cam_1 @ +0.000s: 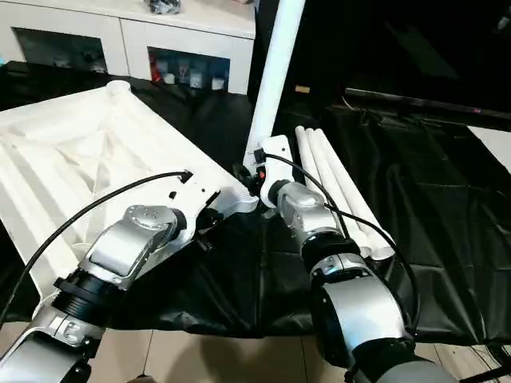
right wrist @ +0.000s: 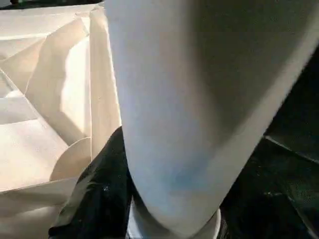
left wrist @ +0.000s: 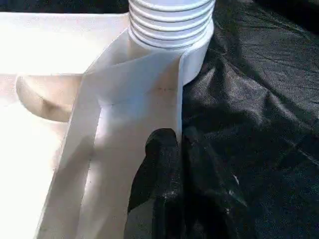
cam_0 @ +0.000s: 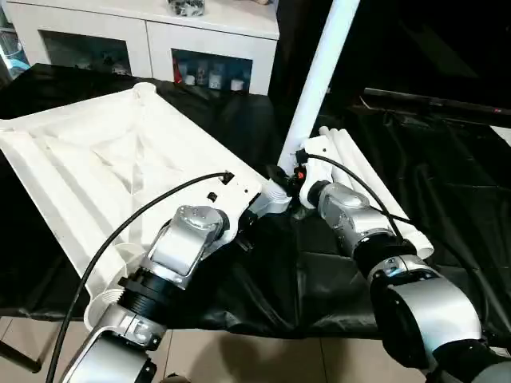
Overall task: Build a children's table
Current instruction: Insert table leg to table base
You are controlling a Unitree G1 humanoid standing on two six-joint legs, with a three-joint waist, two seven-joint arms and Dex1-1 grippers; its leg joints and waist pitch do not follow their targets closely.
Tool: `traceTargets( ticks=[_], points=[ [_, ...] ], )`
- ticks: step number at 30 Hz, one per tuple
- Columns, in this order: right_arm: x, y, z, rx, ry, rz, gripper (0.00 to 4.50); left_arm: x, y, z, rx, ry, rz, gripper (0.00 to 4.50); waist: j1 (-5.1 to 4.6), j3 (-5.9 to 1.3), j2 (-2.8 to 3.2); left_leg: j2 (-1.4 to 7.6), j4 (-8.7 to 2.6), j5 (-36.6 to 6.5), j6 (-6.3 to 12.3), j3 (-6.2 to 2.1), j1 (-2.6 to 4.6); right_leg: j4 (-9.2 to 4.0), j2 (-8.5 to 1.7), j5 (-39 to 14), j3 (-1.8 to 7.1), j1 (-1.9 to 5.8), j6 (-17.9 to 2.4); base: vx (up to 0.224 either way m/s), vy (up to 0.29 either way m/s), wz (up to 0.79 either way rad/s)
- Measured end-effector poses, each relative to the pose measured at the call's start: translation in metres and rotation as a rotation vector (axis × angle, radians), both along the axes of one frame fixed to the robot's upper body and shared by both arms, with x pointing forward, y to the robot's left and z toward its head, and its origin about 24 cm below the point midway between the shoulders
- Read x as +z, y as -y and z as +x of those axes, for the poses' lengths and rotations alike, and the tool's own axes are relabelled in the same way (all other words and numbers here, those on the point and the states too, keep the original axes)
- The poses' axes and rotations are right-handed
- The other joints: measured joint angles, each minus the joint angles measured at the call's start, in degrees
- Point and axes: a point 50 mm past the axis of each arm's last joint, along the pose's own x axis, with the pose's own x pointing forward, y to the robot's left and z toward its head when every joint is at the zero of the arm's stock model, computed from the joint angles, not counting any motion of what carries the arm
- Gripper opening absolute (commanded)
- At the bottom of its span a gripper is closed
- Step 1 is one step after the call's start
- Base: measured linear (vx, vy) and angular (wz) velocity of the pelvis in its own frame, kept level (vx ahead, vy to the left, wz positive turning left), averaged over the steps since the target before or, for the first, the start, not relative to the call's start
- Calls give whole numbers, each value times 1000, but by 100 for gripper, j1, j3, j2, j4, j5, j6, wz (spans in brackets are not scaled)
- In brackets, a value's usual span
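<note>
The upturned white tabletop [cam_0: 96, 167] lies ribs-up on the black-draped bench [cam_0: 447, 159], where the left claw [left wrist: 159, 164] pinches its rim beside the threaded corner socket [left wrist: 169, 25] while the right claw [cam_0: 291, 177] grips the upright leg [cam_0: 319, 72] standing there, three spare legs [cam_1: 335, 179] alongside.

We seem to be in a lab or demo room rather than a home; our work table [cam_0: 447, 191] is draped in black cloth; behind it stands a white glass-door cabinet [cam_0: 160, 40] holding small bottles; pale floor tiles [cam_0: 263, 359] show below.
</note>
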Motion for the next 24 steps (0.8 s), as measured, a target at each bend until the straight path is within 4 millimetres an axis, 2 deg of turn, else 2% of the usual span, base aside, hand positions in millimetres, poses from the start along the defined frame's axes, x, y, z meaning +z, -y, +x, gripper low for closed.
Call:
traceTargets(
  ticks=[1,3,11,15,18,24],
  points=[
    [-3,0,-1,0,-17,-2,265,1,0,0,-4,4,-2,0,3,2,2,0,0,0,0,0,-2,0,0,0,-1,-2,0,0,0,0],
    [-7,1,-3,-2,-31,2,281,2,-1,0,-15,4,-5,0,7,29,47,-2,1,0,0,0,-7,-2,0,2,1,-3,-2,0,0,0],
    [-7,1,-4,34,-39,20,353,6,-10,-1,-53,22,-11,0,6,49,75,3,0,1,-2,-1,-8,-1,4,2,-1,-4,-2,0,0,0],
    [-5,3,-4,98,-34,26,384,11,-15,-3,-95,45,-16,0,21,78,120,3,0,1,-2,-1,-9,-1,3,2,-2,-4,-2,0,0,0],
    [-1,8,-5,162,-12,16,384,11,-19,-6,-147,62,-13,0,39,96,146,3,0,1,-1,-1,-13,-1,3,1,-2,-5,-3,0,0,0],
    [0,21,-12,324,9,-23,384,8,-22,-13,-273,46,-11,0,138,107,164,2,1,2,0,-1,-17,-2,0,1,-2,-4,-5,0,0,0]
  ],
)
